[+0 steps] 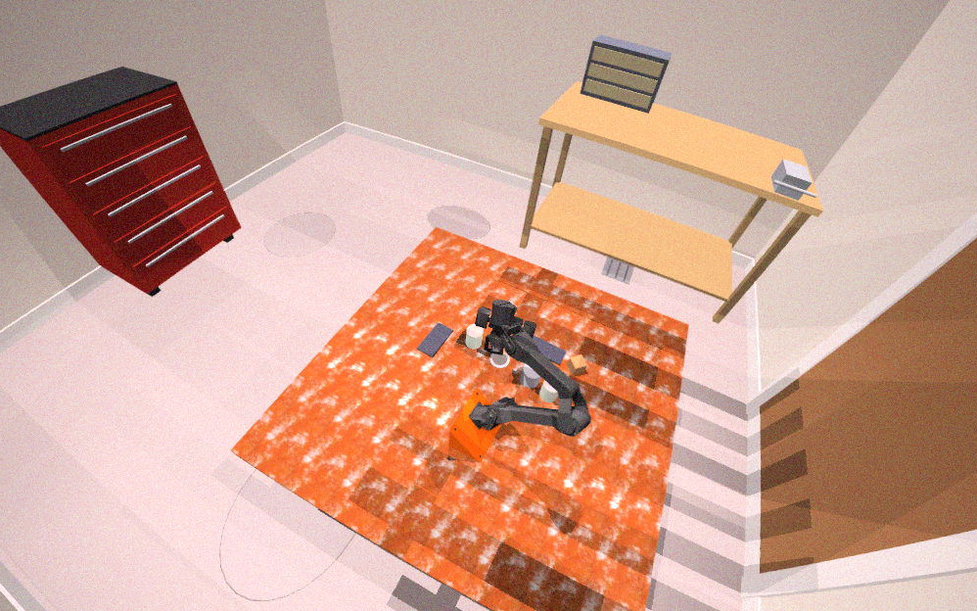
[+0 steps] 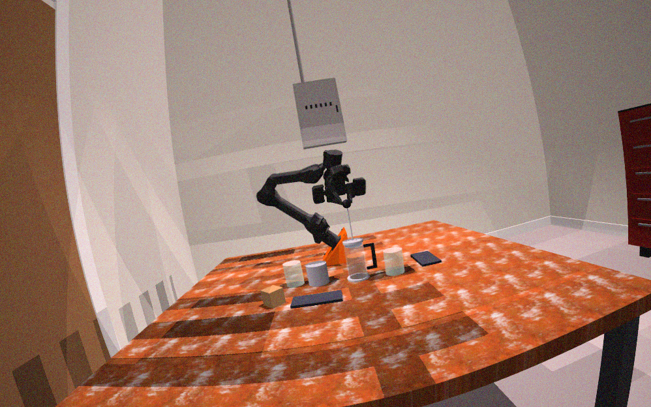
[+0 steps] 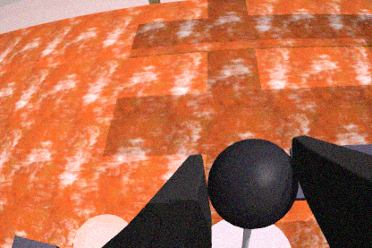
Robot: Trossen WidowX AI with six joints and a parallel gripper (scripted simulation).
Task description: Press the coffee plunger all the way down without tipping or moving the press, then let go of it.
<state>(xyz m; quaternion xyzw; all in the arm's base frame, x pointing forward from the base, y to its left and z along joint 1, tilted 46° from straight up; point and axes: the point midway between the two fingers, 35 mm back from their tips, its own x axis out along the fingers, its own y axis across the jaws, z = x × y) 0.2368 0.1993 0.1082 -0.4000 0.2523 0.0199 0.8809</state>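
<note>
While jaws grip plunger knob (image 3: pixel 252 183), ext. view shows rod (image 2: pixel 349 222).

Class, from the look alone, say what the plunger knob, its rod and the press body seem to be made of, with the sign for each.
Plunger knob: dark, matte, probably plastic; only a soft highlight shows.
Rod: thin, grey, likely metal.
Press body: see-through, so glass or clear plastic; the table shows through its wall.

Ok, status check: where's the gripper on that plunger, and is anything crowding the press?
Gripper closing around plunger knob, rod still fully raised. Press upright on table. Cup stands close beside its handle; nothing blocking the downstroke.
</note>
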